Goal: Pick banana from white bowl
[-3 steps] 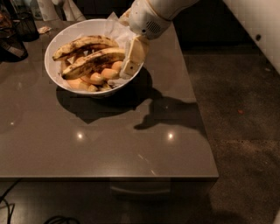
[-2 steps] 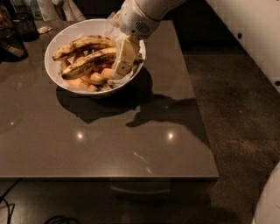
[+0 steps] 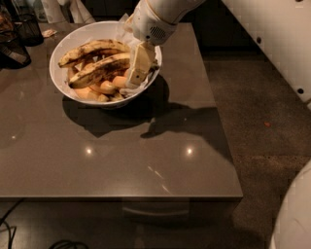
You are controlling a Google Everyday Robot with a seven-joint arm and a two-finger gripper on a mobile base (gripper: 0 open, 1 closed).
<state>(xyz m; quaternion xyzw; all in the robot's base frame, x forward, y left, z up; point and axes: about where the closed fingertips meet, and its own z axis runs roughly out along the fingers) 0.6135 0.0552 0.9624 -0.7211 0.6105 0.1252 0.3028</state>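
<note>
The white bowl (image 3: 68, 48) stands at the table's back left, lined with white paper. The banana (image 3: 92, 49), long and dull yellow with dark streaks, lies across the bowl's far side. A slightly shorter brown-blotched banana (image 3: 99, 70) lies just in front of it. Small orange-yellow pieces of fruit (image 3: 104, 88) lie at the bowl's near side. My gripper (image 3: 135, 77) hangs from the white arm (image 3: 155, 19) and points down into the bowl's right side. It is at the right ends of the two big bananas, close to the blotched one.
Dark objects (image 3: 17, 36) stand at the table's far left corner, and a white item (image 3: 60, 9) stands behind the bowl. The grey table (image 3: 146, 160) ends at a front edge low in view. Dark floor (image 3: 252, 112) lies to the right.
My gripper has moved left and down, from over the bowl's right rim further into the bowl toward the big bananas. The bananas have not visibly moved.
</note>
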